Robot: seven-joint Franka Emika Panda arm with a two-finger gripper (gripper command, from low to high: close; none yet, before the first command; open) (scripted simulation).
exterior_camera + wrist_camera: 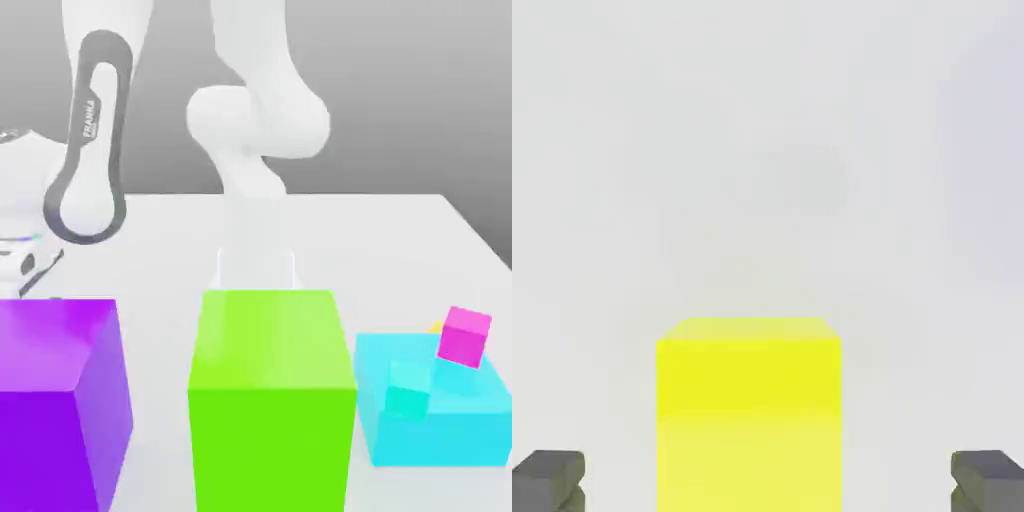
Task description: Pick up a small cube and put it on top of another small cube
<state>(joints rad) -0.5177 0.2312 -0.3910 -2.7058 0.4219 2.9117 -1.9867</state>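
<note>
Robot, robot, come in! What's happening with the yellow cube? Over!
Gripper open, nothing held. Yellow cube on the table between the fingers, ungrabbed. Nothing blocking it.

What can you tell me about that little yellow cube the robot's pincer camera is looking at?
The small yellow cube is plain bright yellow, with smooth, unmarked faces and crisp edges, like matte plastic. It sits flat and upright on the pale grey table, with nothing on top of it. In the hand view it lies between the two dark grey fingertips of the open pincer, which stand well apart on either side without touching it. In the exterior view it is hidden behind the big green block.
</note>
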